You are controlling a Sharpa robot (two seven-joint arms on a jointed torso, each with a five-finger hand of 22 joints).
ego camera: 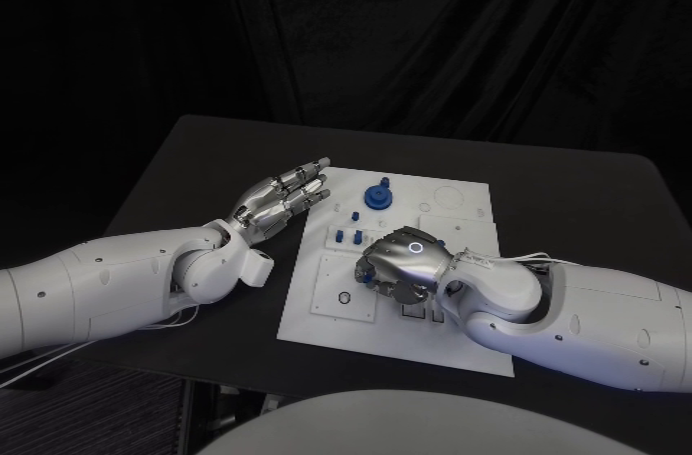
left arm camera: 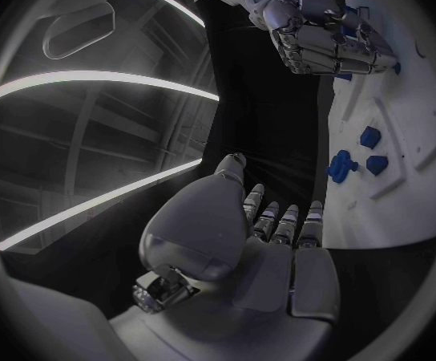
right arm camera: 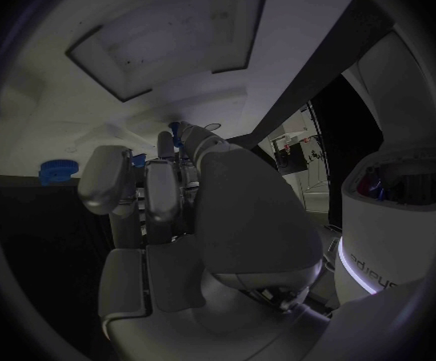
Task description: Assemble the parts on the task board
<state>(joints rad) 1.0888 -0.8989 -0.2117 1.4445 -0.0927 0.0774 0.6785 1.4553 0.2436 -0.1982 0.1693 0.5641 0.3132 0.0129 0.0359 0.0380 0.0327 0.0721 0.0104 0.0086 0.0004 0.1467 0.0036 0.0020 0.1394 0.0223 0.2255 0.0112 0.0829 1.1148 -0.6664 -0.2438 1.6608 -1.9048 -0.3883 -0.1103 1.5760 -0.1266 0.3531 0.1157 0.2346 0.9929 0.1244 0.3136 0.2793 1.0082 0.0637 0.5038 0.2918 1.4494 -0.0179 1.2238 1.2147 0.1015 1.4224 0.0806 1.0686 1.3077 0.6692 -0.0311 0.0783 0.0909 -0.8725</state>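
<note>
Your task board (ego camera: 462, 345) lies flat in the middle of the black table (ego camera: 173, 165), a white plate whose long axis runs from the robot's side toward the far side, leaning a little to the right in the head view. On its far part stands a round blue part (ego camera: 378, 195) with a short stem pointing up; nearer the middle you can see a few small blue pegs (ego camera: 348, 236) standing upright in a cluster. Your right hand (ego camera: 400, 267) sits over the middle of the board with its fingers curled down and in, and a bit of blue (ego camera: 366, 272) shows at its left edge under the fingers; you cannot tell from the head view whether the hand grips that piece or only covers it. The left wrist view gives you the same hand (left arm camera: 323, 32) from the side, fingers bent against the board with blue between them, plus blue parts (left arm camera: 357, 159) lying on the board's face. The right wrist view looks along the curled fingers (right arm camera: 163, 196) and shows a slim blue piece (right arm camera: 175, 136) past their tips and the round blue part (right arm camera: 54, 171) beyond, but the grip itself stays hidden. Your left hand (ego camera: 283, 197) hovers just beside the board's left edge, fingers straight and slightly spread, pointing mostly to the right and a little toward the far side and holding nothing.
</note>
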